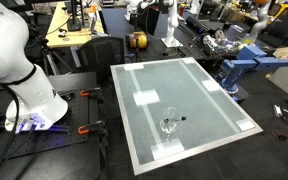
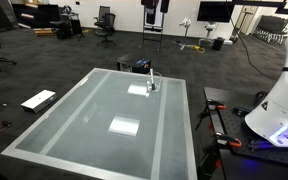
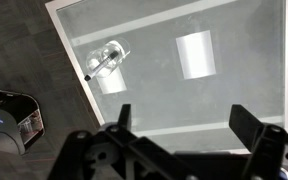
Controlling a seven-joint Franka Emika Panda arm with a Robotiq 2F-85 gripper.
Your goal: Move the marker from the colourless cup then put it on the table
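Frosted grey-green table (image 3: pixel 244 90) fills the wrist view; the pincer (image 3: pixel 184 122) hangs above it, jaws wide and empty. Ahead, off to one side, the marker (image 3: pixel 94 72) leans in the colourless cup (image 3: pixel 112 57) (rim glinting). Best centre over the marker's free end before descending; a flat white tape rectangle (image 3: pixel 194 55) nearby blocks nothing.

The arm (image 1: pixel 14 55) is glossy white with rounded links, and its tool (image 3: pixel 184 122) is black and angular.

the table (image 1: pixel 199 95) was seen topped in pale grey-green, bordered in white and marked with white rectangles (image 3: pixel 195 54). the cup (image 3: pixel 111 58) was shown clear, the marker (image 3: pixel 94 72) black, the gripper (image 3: pixel 184 128) black.
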